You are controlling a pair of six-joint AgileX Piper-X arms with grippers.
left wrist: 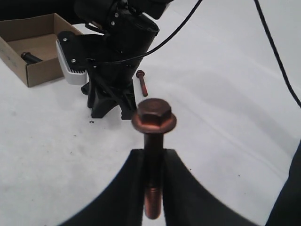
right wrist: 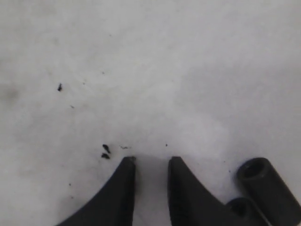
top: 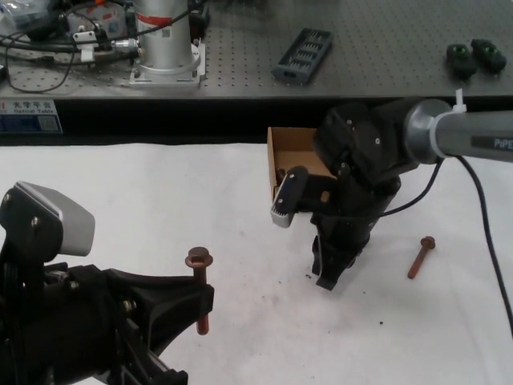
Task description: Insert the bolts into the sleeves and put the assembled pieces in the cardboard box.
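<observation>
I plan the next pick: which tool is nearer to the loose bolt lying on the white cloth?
Right. The right tool stands beside the loose bolt, not touching it. The left tool, shut on a second bolt, is farther away, on the right tool's other side.

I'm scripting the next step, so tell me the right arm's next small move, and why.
Probably shift the right gripper sideways over one of the black sleeves and close on it. Its fingers stand slightly apart with nothing between them, above the white cloth, and the sleeves lie just beside them. The left gripper already holds a bolt upright, head up, so a sleeve seems needed next.
</observation>
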